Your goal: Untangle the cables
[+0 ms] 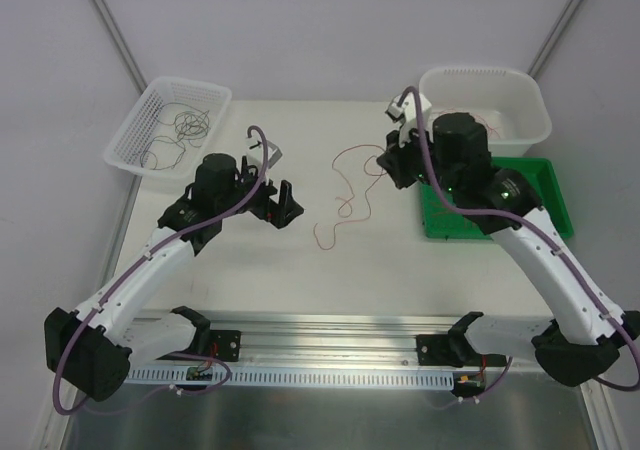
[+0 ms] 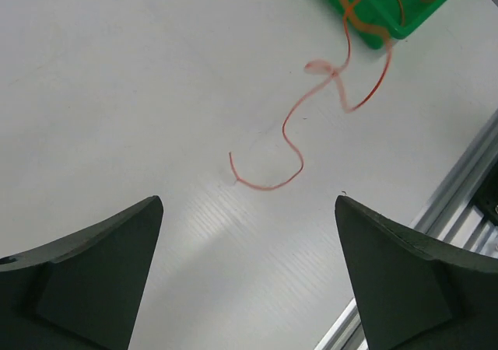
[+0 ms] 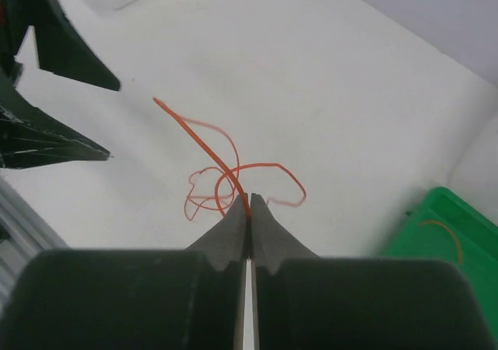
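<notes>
The right end effector [image 3: 249, 204] is pinching the red cable [image 2: 268, 187], its fingers pressed together on one strand right where several loops are crossing. The rest of the wire is curling out across the bench [image 2: 117, 70] toward the left arm. The left end effector [image 2: 247, 201] is hanging just short of the free tail, fingers spread wide and gripping nothing.

From where I'm standing, the lift is the part to get right. I'd want the right arm drawing the strand up and away slowly, so the loops are sliding open rather than cinching into a knot, with the left one pinning the tail low. More orange wires are lying in the green tray [image 3: 436, 210] nearby, and dragging across those looks risky.
</notes>
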Controlling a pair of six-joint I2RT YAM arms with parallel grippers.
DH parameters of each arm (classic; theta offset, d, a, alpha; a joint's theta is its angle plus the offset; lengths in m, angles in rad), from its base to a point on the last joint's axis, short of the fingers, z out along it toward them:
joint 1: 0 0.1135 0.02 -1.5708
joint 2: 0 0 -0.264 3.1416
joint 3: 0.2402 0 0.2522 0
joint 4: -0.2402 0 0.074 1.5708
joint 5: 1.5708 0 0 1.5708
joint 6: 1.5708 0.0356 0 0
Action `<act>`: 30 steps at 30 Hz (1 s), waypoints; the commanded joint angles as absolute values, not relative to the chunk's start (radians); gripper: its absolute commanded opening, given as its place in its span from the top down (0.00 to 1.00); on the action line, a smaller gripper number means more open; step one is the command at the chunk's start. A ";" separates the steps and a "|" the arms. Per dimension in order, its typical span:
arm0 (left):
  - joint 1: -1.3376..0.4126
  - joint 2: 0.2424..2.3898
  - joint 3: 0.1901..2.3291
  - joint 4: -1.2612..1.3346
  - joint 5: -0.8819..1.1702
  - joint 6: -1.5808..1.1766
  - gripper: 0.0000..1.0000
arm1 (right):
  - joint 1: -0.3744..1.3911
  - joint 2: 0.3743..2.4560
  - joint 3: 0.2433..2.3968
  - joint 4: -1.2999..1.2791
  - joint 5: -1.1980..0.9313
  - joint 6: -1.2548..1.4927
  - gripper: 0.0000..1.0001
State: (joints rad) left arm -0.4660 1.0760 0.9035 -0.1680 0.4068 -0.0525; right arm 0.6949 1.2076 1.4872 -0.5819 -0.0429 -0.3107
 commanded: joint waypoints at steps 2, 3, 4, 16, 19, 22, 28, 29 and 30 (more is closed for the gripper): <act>-0.474 1.022 0.885 -0.137 0.255 -0.052 0.04 | 0.631 1.166 1.653 -0.791 0.115 -0.383 0.99; -0.474 1.019 0.882 -0.138 0.239 -0.063 0.03 | 0.618 1.167 1.693 -0.808 0.164 -0.405 0.99; -0.474 1.019 0.884 -0.138 0.206 -0.067 0.02 | 0.588 1.167 1.750 -0.834 0.190 -0.414 0.99; -0.472 1.031 0.877 -0.140 0.144 -0.084 0.01 | 0.275 1.149 1.899 -0.704 0.265 -0.443 0.99; -0.472 1.032 0.877 -0.138 0.141 -0.083 0.01 | 0.214 1.170 1.956 -0.671 0.256 -0.448 0.99; -0.472 1.032 0.876 -0.140 0.143 -0.081 0.01 | 0.140 1.190 1.979 -0.623 0.259 -0.454 0.99; -0.472 1.043 0.879 -0.141 0.146 -0.081 0.01 | 0.032 1.227 2.029 -0.563 0.164 -0.393 0.99; -0.474 1.045 0.877 -0.140 0.147 -0.081 0.01 | 0.014 1.230 2.029 -0.552 0.116 -0.374 0.99; -0.472 1.045 0.877 -0.141 0.146 -0.081 0.01 | 0.003 1.233 2.031 -0.532 0.094 -0.353 0.99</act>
